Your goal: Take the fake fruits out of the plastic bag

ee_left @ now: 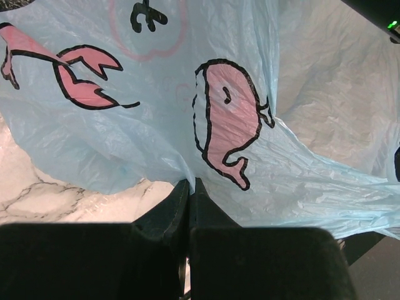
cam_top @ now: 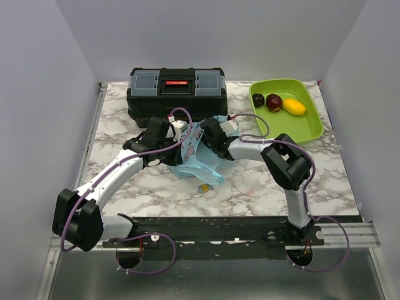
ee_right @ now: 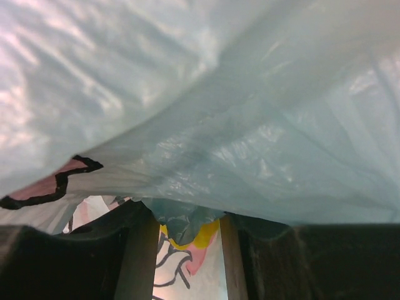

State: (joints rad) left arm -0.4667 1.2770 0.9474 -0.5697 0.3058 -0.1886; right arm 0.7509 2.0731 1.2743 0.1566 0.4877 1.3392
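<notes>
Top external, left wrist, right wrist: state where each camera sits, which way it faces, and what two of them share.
Top external: above and behind, looking down on the marble table; left arm and right arm show, bases nearest.
Left wrist: on the left arm, facing along the left gripper, shut on the plastic bag.
Right wrist: on the right arm, facing into draped bag film; right gripper open.
Shared: all three see the bag.
</notes>
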